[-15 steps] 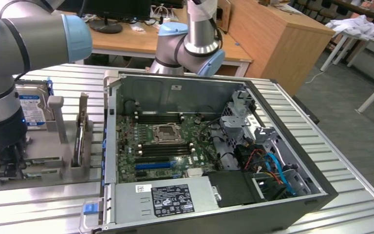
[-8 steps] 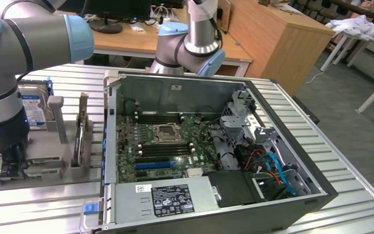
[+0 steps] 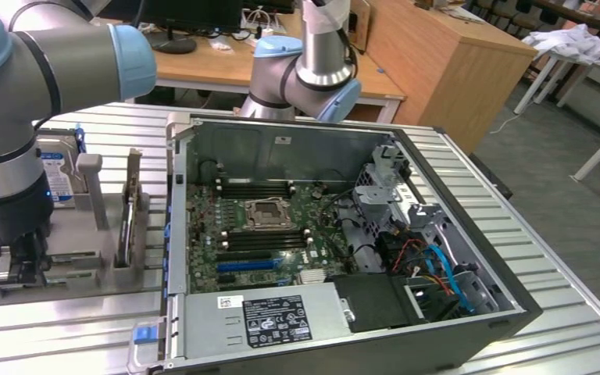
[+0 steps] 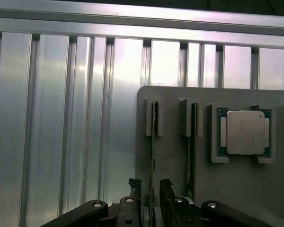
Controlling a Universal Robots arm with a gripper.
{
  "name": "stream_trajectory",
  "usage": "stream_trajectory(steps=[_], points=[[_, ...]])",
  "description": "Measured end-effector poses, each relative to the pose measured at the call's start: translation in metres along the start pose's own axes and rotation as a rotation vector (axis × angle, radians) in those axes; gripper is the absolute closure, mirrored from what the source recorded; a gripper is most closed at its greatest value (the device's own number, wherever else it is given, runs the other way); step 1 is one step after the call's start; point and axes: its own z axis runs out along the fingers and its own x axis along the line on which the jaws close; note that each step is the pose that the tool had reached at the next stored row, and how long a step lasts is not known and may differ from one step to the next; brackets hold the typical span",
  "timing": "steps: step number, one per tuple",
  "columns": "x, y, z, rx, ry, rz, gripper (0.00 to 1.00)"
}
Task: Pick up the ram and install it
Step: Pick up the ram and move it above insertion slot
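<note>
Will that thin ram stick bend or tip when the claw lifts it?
Probably stiff: the ram stands straight on edge in the grey holder. Likely light, being so thin. Unsupported, it would probably tip.

COUNT | you have 2 ram sticks (image 4: 154, 142) on edge in 1 grey holder (image 4: 173, 156) | 1 square processor chip (image 4: 246, 132) beside them | 1 hard drive (image 3: 62, 180) at the exterior view's left | 1 open computer case (image 3: 248, 148) toward the exterior view's right | inside you see 1 motherboard (image 3: 279, 244), 1 processor socket (image 3: 269, 212), 1 power supply (image 3: 269, 316)
</note>
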Motion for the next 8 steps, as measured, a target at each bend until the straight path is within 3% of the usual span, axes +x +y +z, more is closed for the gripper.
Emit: stream_trajectory(steps=[8], points=[[0.0001,-0.0015,-0.0002,-0.0002,0.0002,0.0,0.7]])
